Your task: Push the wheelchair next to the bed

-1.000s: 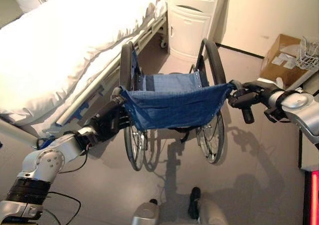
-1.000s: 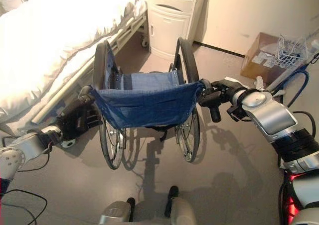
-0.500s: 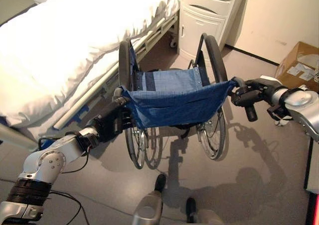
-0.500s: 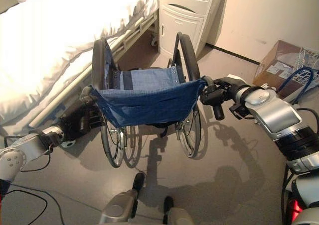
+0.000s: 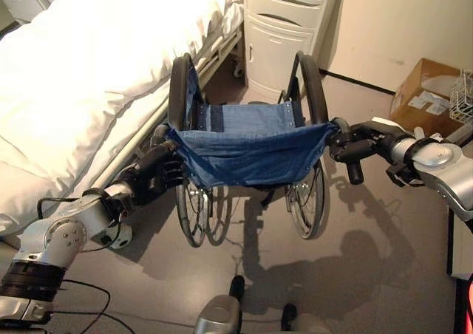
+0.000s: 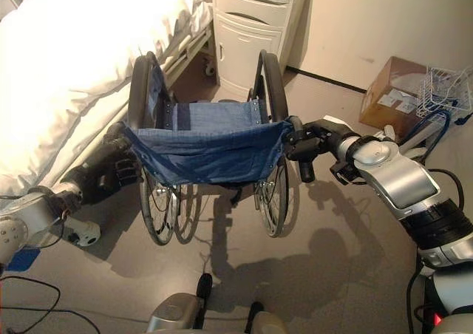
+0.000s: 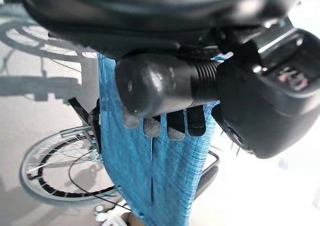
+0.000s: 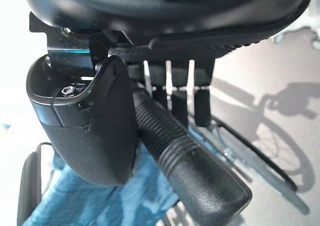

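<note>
Closer to the bed (image 5: 89,75) now, wheelchair (image 5: 247,153) gripped by both robot hands.

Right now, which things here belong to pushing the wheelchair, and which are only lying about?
Belong to the job:
wheelchair
bed
left hand, curled round its push handle
right hand, curled round the other push handle

Just lying about:
white bedside cabinet
cardboard box
wire basket

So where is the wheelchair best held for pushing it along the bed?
By the two ribbed push handles behind the blue backrest, approached from the rear. They stick out backward like bars, so curled fingers wrap them. The left robot hand and right robot hand hold the wheelchair this way, the bed to its left.
</note>
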Robot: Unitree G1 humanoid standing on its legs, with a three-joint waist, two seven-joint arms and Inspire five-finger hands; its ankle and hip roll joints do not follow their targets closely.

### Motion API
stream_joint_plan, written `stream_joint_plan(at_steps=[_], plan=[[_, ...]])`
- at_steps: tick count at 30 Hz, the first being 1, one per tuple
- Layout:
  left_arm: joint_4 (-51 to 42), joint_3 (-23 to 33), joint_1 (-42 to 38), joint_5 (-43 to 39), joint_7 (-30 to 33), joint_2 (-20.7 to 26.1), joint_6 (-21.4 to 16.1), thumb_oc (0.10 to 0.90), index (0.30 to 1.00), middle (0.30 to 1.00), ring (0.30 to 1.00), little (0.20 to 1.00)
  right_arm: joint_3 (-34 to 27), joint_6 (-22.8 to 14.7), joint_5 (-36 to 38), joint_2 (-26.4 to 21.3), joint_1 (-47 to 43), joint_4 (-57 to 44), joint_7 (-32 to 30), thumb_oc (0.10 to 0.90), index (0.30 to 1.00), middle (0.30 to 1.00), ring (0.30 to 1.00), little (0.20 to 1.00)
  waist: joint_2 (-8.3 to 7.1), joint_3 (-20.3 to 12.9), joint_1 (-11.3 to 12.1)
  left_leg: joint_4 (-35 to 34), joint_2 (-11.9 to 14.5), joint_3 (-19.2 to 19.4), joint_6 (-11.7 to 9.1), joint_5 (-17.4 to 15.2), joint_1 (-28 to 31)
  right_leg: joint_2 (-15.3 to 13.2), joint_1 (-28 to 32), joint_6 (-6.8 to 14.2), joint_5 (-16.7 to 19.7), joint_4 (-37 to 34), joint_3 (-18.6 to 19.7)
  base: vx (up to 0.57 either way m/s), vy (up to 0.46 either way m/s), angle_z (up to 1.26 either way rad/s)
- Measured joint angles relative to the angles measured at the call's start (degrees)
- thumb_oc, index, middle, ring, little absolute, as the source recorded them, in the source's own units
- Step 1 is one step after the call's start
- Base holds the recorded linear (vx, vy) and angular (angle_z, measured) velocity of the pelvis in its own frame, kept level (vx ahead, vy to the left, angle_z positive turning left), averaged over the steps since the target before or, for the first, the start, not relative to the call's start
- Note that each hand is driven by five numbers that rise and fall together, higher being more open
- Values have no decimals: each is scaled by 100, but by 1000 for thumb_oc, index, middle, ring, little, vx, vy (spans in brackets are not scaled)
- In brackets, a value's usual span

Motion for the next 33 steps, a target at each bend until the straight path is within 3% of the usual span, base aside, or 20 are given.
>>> stream_joint_plan(at_steps=[6, 10, 13, 20, 33], plan=[[-11, -47, -30, 102, -229, 71, 8, 400, 300, 300, 300, 300, -222, -60, 9, 1, 197, -1, 1, 400, 300, 300, 300, 300, -6, -1, -7, 1, -102, 115, 98, -67, 14, -122, -262, 62, 40, 398, -32, 79, 112, -11], [7, -47, -28, 184, -240, 136, 29, 400, 300, 300, 300, 300, -226, -64, -29, 126, 217, 9, 2, 400, 300, 300, 300, 300, -7, 0, 56, -7, -60, 388, 108, -71, 81, -251, -506, 139, 130, 723, -495, 42, 34, -33], [86, -45, -28, 219, -199, 184, 24, 400, 300, 300, 300, 300, -205, -65, -54, 253, 202, 21, 2, 400, 300, 300, 300, 300, -24, -4, 200, -78, -89, 575, 107, -73, 166, -251, -424, 149, 253, 337, -498, 17, -31, -46], [282, -43, -73, 465, -152, 297, -7, 400, 300, 300, 300, 300, 75, -63, -36, 380, -52, 38, -1, 400, 300, 300, 300, 300, -79, -13, 255, -85, -184, 810, 159, -113, 168, -227, -44, 134, 544, -722, -612, 59, -29, -25], [341, -53, -117, 886, -349, 316, -9, 400, 300, 300, 300, 300, 66, -61, -11, 446, -36, 38, -29, 400, 300, 300, 300, 300, -93, -27, 192, -90, -200, 833, 167, -108, 165, -223, 26, 167, 672, -879, -584, 24, -1, 0]])
